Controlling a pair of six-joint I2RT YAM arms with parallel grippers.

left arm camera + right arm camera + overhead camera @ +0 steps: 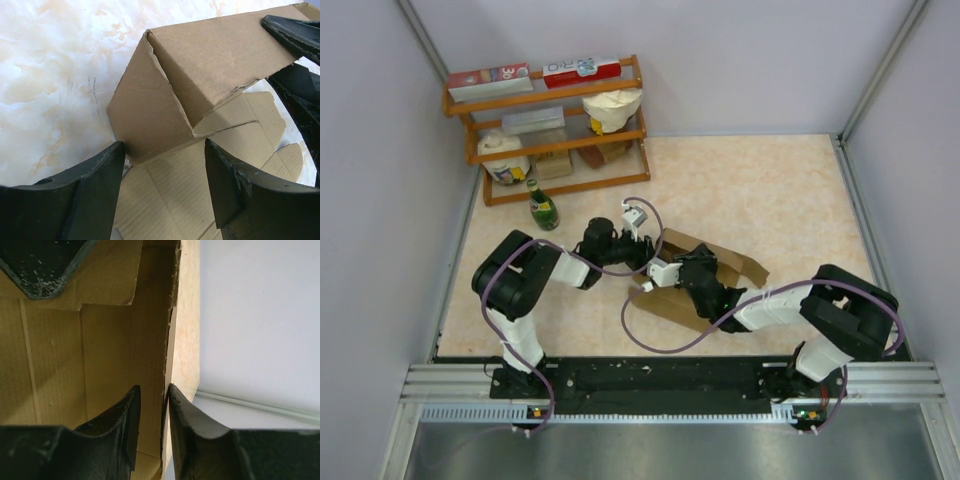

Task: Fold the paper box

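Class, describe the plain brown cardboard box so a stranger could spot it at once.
On the marbled beige table, look at the near middle. There lies the plain brown cardboard box, half folded, the right end effector slightly open around one panel edge, the left end effector open over it. Unlike the red-and-white printed boxes on the wooden shelf, it is unprinted.

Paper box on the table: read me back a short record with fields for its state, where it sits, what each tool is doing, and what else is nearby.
object: paper box, plain brown cardboard
state: partly folded; one side folded up, other flaps lying flat
location: middle of the table, between the two arms
left tool: open, straddling the folded-up corner
right tool: slightly open around a cardboard edge of the box
nearby: green bottle and wooden rack at the far left, apart from the box
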